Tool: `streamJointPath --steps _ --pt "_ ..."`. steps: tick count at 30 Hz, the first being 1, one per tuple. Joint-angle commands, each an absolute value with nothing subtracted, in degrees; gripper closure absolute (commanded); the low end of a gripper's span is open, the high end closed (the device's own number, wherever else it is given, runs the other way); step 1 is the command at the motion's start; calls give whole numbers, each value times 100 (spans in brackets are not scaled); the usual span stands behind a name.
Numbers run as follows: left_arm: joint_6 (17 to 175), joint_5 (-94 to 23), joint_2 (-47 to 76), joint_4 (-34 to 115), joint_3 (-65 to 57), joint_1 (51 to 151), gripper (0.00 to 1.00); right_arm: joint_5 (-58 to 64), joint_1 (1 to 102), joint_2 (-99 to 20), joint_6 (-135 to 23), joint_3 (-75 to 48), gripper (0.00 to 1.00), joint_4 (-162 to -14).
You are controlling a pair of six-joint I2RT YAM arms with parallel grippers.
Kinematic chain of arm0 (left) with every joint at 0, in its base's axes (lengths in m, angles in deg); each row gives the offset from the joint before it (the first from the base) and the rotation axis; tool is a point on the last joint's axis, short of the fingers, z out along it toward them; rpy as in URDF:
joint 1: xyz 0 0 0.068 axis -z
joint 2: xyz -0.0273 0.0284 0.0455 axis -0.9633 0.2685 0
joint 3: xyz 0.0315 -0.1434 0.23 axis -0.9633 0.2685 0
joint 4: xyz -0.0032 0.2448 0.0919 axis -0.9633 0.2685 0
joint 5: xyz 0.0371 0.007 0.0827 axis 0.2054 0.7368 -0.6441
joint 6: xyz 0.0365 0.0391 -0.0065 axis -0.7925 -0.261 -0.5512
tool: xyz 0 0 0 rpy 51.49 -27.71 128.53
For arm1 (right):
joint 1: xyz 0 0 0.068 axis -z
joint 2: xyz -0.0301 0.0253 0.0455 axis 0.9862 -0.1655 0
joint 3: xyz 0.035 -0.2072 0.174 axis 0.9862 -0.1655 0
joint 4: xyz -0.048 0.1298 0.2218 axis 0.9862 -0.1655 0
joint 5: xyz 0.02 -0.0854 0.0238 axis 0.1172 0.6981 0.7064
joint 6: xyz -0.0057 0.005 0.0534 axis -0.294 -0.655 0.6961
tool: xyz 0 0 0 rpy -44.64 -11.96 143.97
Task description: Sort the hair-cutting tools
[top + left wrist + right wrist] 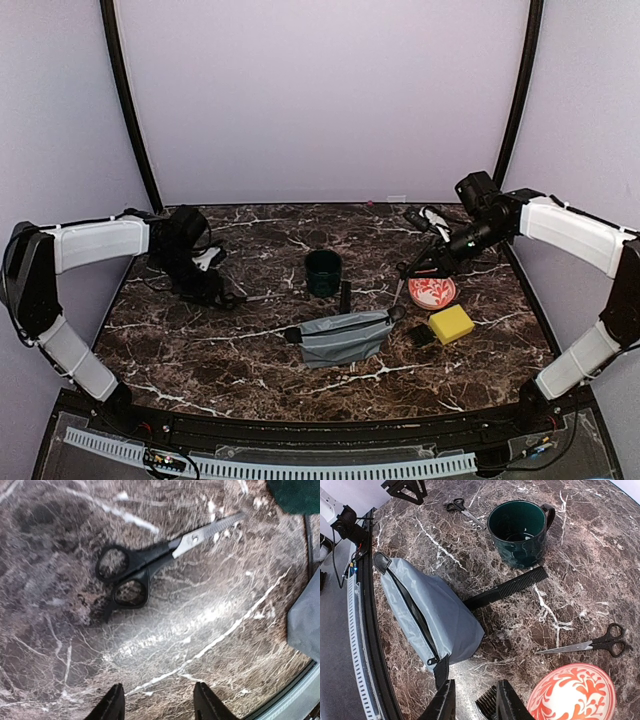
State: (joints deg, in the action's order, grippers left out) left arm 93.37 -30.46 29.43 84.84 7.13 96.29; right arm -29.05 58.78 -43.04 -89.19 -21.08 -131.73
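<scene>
Poised with left gripper (159,692) wide and empty over scissors (150,562) flat on the table (60,645). Poised with right gripper (474,692) narrow, gripping nothing, near second scissors (585,644) beside plate (570,692), comb (505,589) against pouch (435,612).

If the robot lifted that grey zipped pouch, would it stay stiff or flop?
Probably flop: the pouch looks like soft, creased fabric. Likely light, though it bulges out. Pushed, it might shove the comb lying against it.
</scene>
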Motion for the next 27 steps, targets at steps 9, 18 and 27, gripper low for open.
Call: streamJointPath --steps 9,18,27 --pt "6670 -2756 3644 8120 -579 9651 51 -3024 5868 -3528 -8850 -2703 72 -13008" --pt "5227 -2734 4551 8269 -1025 9841 52 -2951 5884 -3199 -8814 -2975 72 -12840" --pt "5048 -3019 5220 8369 -1174 9929 59 -2910 5903 -3205 -8818 -3132 72 -12742"
